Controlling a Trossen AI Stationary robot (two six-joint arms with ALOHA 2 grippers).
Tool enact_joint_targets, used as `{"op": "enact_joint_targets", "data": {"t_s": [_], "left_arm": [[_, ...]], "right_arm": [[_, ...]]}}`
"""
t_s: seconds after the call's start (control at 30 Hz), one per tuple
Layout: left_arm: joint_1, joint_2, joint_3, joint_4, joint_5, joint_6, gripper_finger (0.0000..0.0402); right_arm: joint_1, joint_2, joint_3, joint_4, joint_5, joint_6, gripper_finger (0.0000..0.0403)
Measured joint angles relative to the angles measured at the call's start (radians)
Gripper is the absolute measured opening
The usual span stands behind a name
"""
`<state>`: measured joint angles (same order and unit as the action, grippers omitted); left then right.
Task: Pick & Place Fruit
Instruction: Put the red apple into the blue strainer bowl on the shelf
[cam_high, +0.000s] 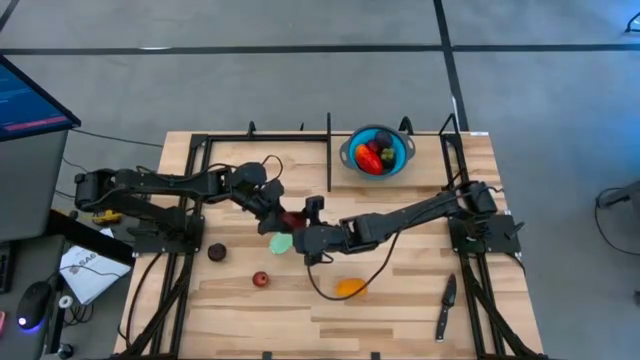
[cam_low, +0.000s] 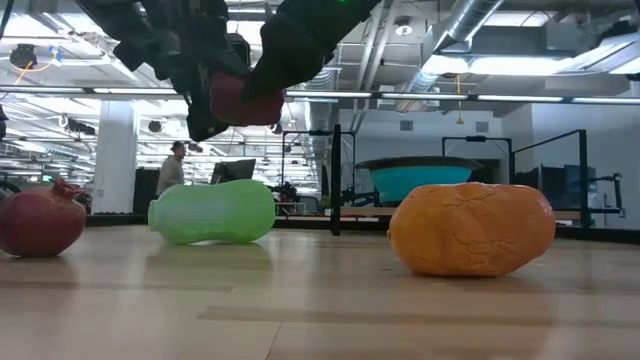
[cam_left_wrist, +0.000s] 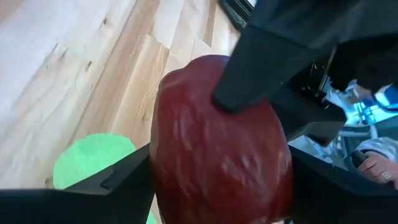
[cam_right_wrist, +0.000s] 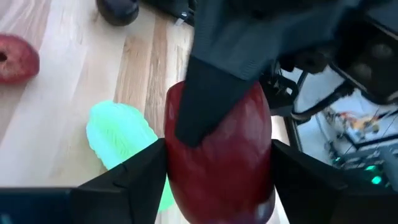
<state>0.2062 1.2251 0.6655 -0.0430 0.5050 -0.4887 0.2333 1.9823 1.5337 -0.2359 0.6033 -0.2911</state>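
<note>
Wrist views: a hand-over of the dark red fruit (cam_left_wrist: 221, 149), held above the pale green fruit (cam_high: 282, 242).
Left gripper (cam_left_wrist: 217, 171) clasps it; right gripper (cam_right_wrist: 217, 165) straddles it too. Judgement: release left only after right clamps firmly.

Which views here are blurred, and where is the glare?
Left wrist view: the dark red fruit fills the frame, soft. Right wrist view: likewise soft. Low view: bright ceiling lights glare; the orange fruit is sharp. High view: even light.
</note>
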Motion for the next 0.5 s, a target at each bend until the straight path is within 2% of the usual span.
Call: {"op": "enact_joint_targets", "data": {"t_s": [0.17,0.3,0.5], "left_arm": [[0.046,-0.013,-0.001,0.005,0.048,0.067,0.0316],[0.089,-0.07,0.007,0.048,0.106,0.121,0.0344],[0.05,-0.206,0.001,0.07,0.105,0.342,0.0364]], "right_arm": [[0.012,-0.004,-0.029,0.002,0.003,0.163,0.0245],[0.034,-0.009,-0.137,0.002,-0.008,0.343,0.0249],[0.108,-0.094,-0.381,0.29,0.091,0.59,0.0249]]}}
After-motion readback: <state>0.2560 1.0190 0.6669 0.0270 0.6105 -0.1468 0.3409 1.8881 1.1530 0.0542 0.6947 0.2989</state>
